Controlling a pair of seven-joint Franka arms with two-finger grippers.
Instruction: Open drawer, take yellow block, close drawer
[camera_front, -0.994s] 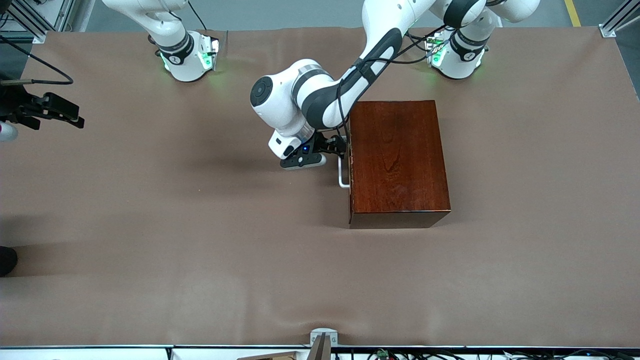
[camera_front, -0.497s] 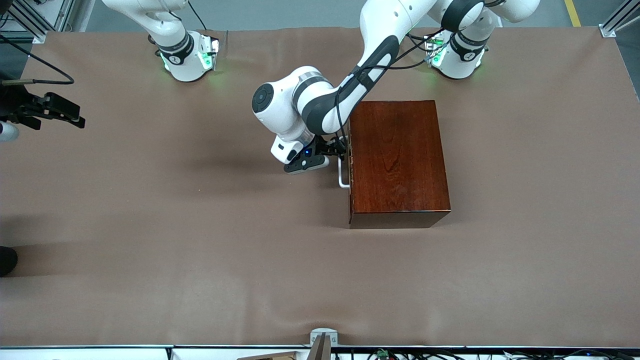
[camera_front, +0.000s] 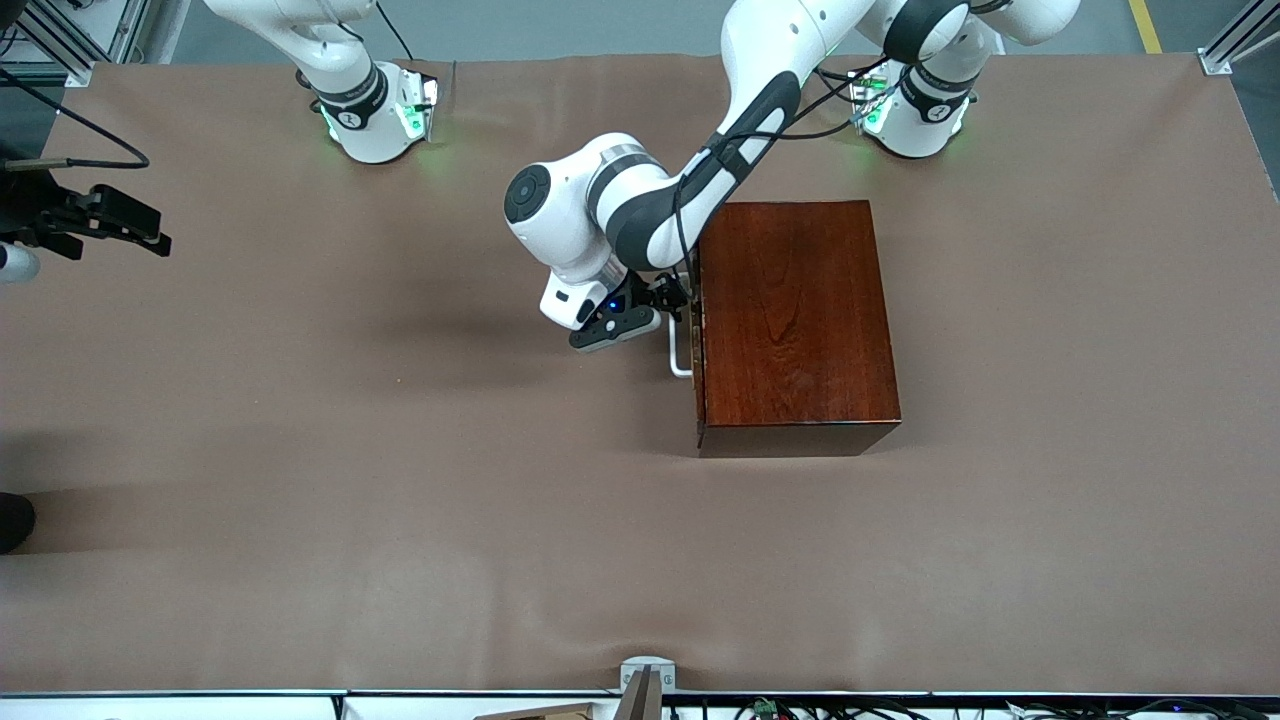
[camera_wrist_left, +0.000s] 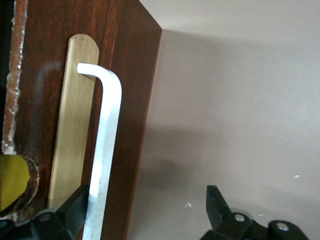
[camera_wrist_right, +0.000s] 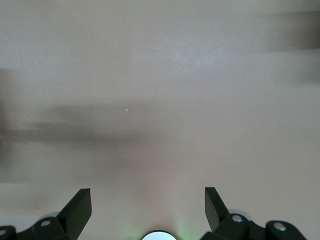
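The dark reddish-brown wooden box (camera_front: 795, 320) stands mid-table, its drawer (camera_front: 699, 340) facing the right arm's end and pulled out by a thin gap. My left gripper (camera_front: 672, 300) is open at the white handle (camera_front: 678, 355). In the left wrist view the handle (camera_wrist_left: 105, 145) crosses in front of one finger (camera_wrist_left: 75, 207), inside the wide-open left gripper (camera_wrist_left: 147, 195). A yellow patch (camera_wrist_left: 12, 182) shows past the drawer front's chipped edge; I cannot tell if it is the yellow block. My right gripper (camera_front: 150, 235) waits open over bare table at the right arm's end, and the right wrist view shows the right gripper (camera_wrist_right: 147, 200) empty.
The brown table cover (camera_front: 400, 480) stretches wide around the box. Both arm bases (camera_front: 375, 115) stand along the edge farthest from the front camera. A small metal bracket (camera_front: 645, 680) sits at the table's nearest edge.
The handle and drawer front have shifted slightly toward the right arm's end, opening a thin gap. My left gripper moved with them. The right arm has stayed still.
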